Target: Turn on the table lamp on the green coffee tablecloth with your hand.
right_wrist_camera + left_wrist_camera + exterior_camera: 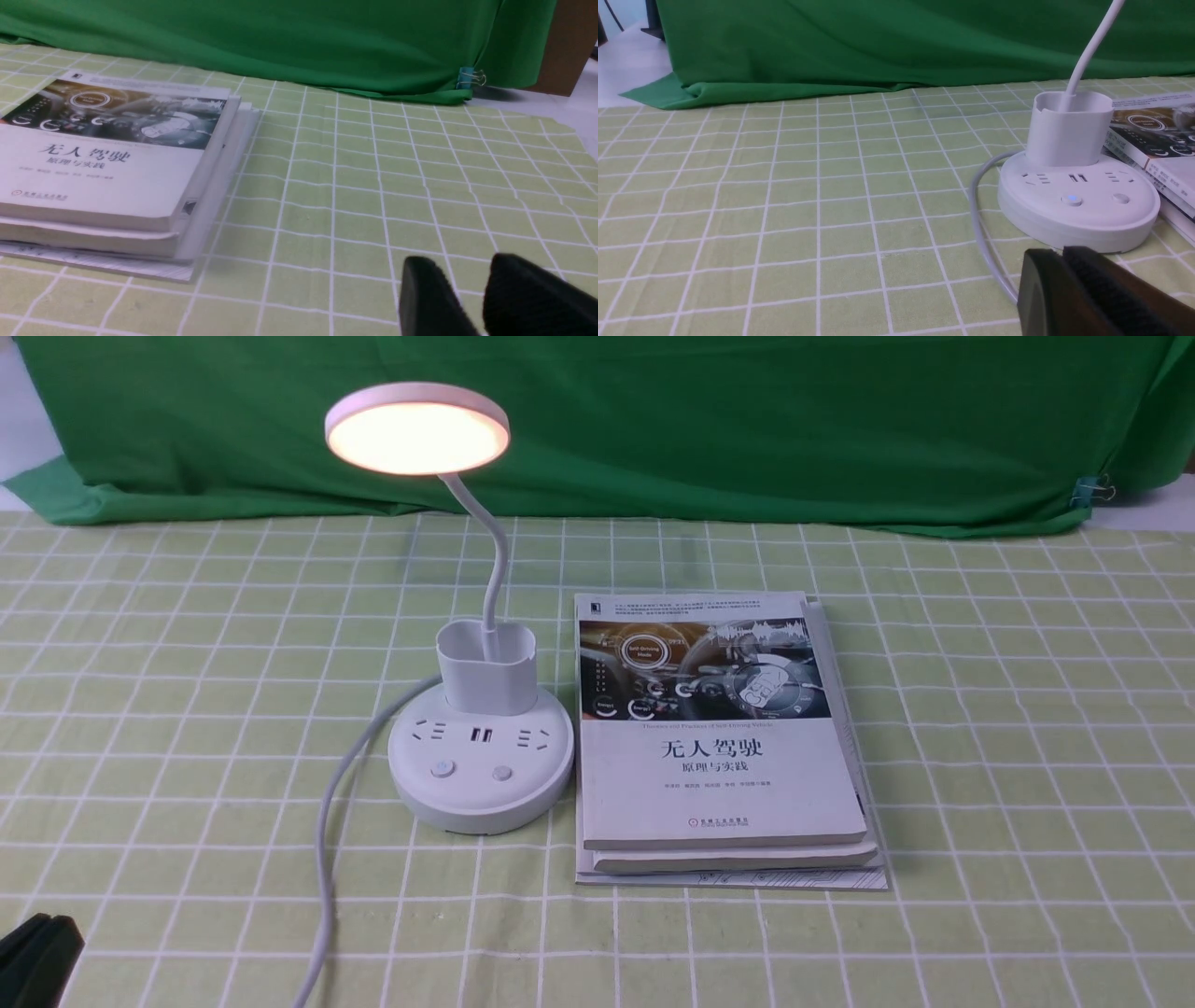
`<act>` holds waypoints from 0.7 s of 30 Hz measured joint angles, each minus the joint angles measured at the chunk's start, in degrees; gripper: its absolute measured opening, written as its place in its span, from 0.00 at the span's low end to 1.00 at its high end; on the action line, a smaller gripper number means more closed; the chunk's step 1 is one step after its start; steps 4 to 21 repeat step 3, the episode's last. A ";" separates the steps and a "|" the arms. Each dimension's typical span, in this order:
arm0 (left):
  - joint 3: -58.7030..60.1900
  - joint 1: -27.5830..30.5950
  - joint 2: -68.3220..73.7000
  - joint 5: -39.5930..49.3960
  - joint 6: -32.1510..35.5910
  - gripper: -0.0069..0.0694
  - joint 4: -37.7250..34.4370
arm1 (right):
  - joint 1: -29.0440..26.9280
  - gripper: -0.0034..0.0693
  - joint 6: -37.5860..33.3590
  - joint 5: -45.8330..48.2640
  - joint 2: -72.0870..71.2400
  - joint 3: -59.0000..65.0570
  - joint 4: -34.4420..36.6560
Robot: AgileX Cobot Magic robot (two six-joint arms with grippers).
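The white table lamp [481, 775] stands on the green coffee tablecloth [187, 709], left of centre. Its disc head [417, 429] glows warm and lit. In the left wrist view the left button [1072, 199] on the round base [1092, 224] shows a blue light. The white cord [327, 831] runs from the base to the near edge. My left gripper [1057, 252] is shut and empty, low over the cloth well to the left of the base and nearer the front edge; its tip shows at the near left corner of the front view [37, 957]. My right gripper [460, 263] is slightly open and empty over bare cloth.
A stack of books [719, 747] lies right beside the lamp base, and shows in the right wrist view [103, 158]. A plain dark green backdrop [747, 429] hangs along the far edge, with a clip [1092, 488] at its right end.
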 joint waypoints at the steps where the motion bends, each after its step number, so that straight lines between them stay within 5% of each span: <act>1: 0.00 0.00 0.00 0.00 0.00 0.12 0.00 | 0.00 0.38 0.00 0.00 0.00 0.00 0.00; 21: 0.00 0.00 0.00 0.00 0.00 0.12 0.00 | 0.00 0.38 0.00 0.00 0.00 0.00 0.00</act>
